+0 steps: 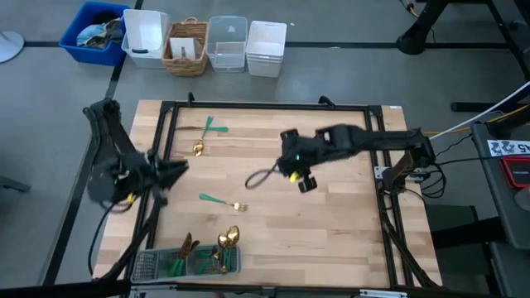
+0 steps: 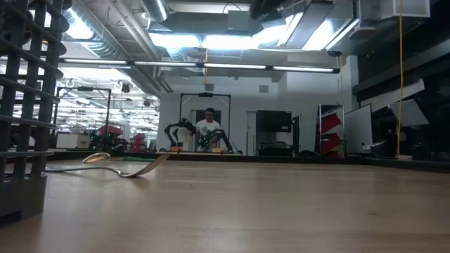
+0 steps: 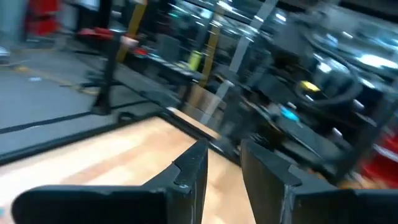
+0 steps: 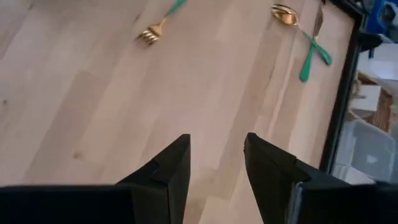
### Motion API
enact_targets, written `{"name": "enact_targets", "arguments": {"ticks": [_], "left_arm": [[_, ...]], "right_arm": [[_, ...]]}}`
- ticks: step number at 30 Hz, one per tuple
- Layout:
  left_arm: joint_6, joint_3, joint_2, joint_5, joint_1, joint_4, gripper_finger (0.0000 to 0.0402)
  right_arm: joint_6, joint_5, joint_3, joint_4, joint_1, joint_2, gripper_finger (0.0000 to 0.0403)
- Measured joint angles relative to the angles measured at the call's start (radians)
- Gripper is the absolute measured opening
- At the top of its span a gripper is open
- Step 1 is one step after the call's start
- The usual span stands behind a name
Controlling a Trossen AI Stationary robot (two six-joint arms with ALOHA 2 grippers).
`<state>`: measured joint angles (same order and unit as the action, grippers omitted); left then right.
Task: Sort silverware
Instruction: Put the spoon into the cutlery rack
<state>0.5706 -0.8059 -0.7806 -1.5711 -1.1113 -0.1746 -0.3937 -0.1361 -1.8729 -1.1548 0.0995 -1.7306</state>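
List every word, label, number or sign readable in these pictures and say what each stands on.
None can be read with certainty.
White tag with dark characters beside the table's right edge, high view: too small to read.
Paper card in the wicker basket: no legible print.
Red signs or banners in the room behind, low view: too blurred to read.
The silverware and mesh tray show no markings.

Left wrist view is motion-blurred, room behind unreadable. Silverware in the mesh tray (image 1: 149,266) too small to tell apart, tray cut by frame edge in low view. Fork (image 4: 151,30) handle cut off at right wrist picture's edge.
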Motion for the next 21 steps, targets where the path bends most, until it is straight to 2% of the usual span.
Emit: {"name": "enact_targets", "arguments": {"ticks": [3,9,13,16,21], "left_arm": [[-0.033,0.0,0.058,0.025,0.111,-0.003,0.0088],[-0.116,0.0,0.142,0.184,0.339,-0.004,0.0088],[-0.13,0.0,0.16,0.283,0.49,-0.048,0.0088],[-0.081,0.0,0.159,0.368,0.604,-0.118,0.0088],[0.097,0.0,0.124,0.559,0.805,-0.269,0.0088]], "right_arm": [[-0.035,0.072,0.0,-0.009,-0.077,0.011,0.015],[-0.166,0.336,0.001,-0.029,-0.256,0.005,0.015],[-0.234,0.451,0.002,-0.029,-0.365,-0.002,0.015],[-0.272,0.51,0.002,-0.032,-0.437,-0.009,0.015],[-0.296,0.591,0.003,-0.022,-0.531,-0.033,0.015]]}}
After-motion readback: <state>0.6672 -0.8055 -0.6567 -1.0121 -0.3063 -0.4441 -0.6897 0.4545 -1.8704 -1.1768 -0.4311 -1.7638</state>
